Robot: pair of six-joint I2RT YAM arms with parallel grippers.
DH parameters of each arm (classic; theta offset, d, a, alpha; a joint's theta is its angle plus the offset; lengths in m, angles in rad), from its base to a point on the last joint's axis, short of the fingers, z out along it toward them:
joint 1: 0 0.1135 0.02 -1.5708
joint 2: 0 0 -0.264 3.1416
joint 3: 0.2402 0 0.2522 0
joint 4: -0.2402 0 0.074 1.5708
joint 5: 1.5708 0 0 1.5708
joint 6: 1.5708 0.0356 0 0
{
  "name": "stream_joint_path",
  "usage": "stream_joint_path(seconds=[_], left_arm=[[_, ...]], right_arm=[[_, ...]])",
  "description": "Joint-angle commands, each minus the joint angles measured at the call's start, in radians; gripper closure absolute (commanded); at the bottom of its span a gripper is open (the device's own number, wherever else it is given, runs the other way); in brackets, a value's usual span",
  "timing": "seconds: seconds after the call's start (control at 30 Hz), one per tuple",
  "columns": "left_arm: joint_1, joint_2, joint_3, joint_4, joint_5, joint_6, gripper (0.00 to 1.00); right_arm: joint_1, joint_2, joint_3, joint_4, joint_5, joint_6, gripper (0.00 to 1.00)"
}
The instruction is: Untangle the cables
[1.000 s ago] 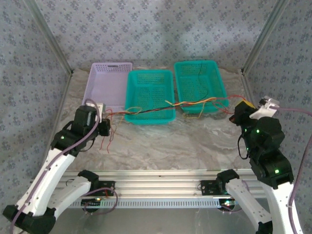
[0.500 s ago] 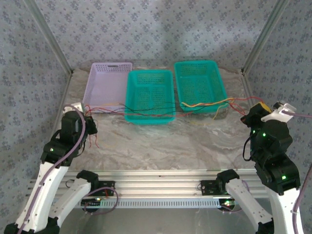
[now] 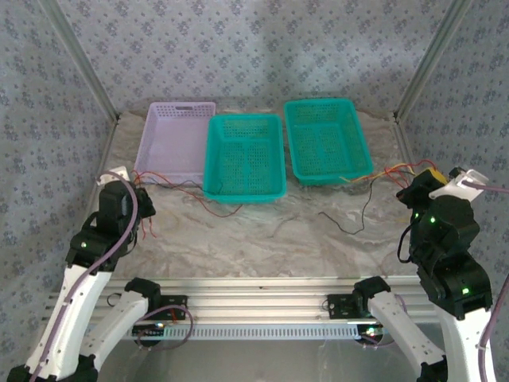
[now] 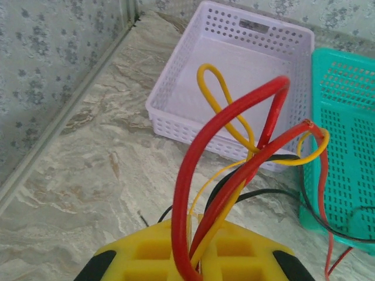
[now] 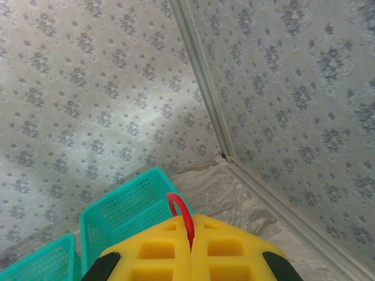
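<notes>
Your cables (image 4: pixel 183 234) lay along the bench (image 3: pixel 302 243) in front of the baskets (image 3: pixel 242 192), apparently parted into 2 groups. The left end effector (image 4: pixel 196 257) was clamped tight on red, yellow and black wires; the right end effector (image 5: pixel 190 234) pinched a red loop. Sorting each group looked left to do.

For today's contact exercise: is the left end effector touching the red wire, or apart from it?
Touching. In the left wrist view the red wire rises straight out of the seam between the shut yellow fingers of the left end effector.
</notes>
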Motion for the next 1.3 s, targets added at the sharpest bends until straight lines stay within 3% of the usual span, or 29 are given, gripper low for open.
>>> stream_joint_path(seconds=[0.0, 0.2, 0.33, 0.5, 0.57, 0.63, 0.73, 0.8, 1.0, 1.27], left_arm=[[-0.002, 0.042, 0.047, 0.042, 0.105, -0.014, 1.0], [-0.055, 0.076, -0.025, 0.113, 0.205, -0.071, 1.0], [-0.173, 0.119, -0.057, 0.192, 0.209, -0.084, 1.0], [-0.255, 0.14, -0.098, 0.322, 0.264, -0.095, 0.75], [-0.273, 0.148, -0.114, 0.392, 0.319, -0.099, 0.59], [-0.287, 0.155, -0.127, 0.451, 0.364, -0.099, 0.47], [-0.306, 0.17, -0.134, 0.517, 0.448, -0.088, 0.23], [-0.322, 0.176, -0.143, 0.557, 0.496, -0.082, 0.16], [-0.393, 0.153, -0.221, 0.74, 0.621, -0.057, 0.14], [-0.553, 0.193, -0.291, 0.869, 0.641, 0.115, 0.14]], right_arm=[[-0.006, 0.012, 0.01, 0.04, -0.159, 0.003, 1.0], [-0.005, 0.06, -0.042, 0.15, -0.486, 0.055, 1.0], [-0.006, 0.104, -0.091, 0.242, -0.653, 0.083, 1.0], [-0.005, 0.149, -0.126, 0.379, -0.908, 0.131, 1.0], [-0.003, 0.168, -0.133, 0.427, -0.978, 0.16, 1.0], [-0.001, 0.183, -0.134, 0.457, -1.023, 0.166, 1.0], [0.001, 0.205, -0.126, 0.483, -1.063, 0.178, 1.0], [0.006, 0.216, -0.122, 0.489, -1.069, 0.181, 1.0], [0.011, 0.238, -0.117, 0.532, -1.052, 0.219, 1.0], [0.019, 0.28, -0.062, 0.606, -1.127, 0.31, 1.0]])
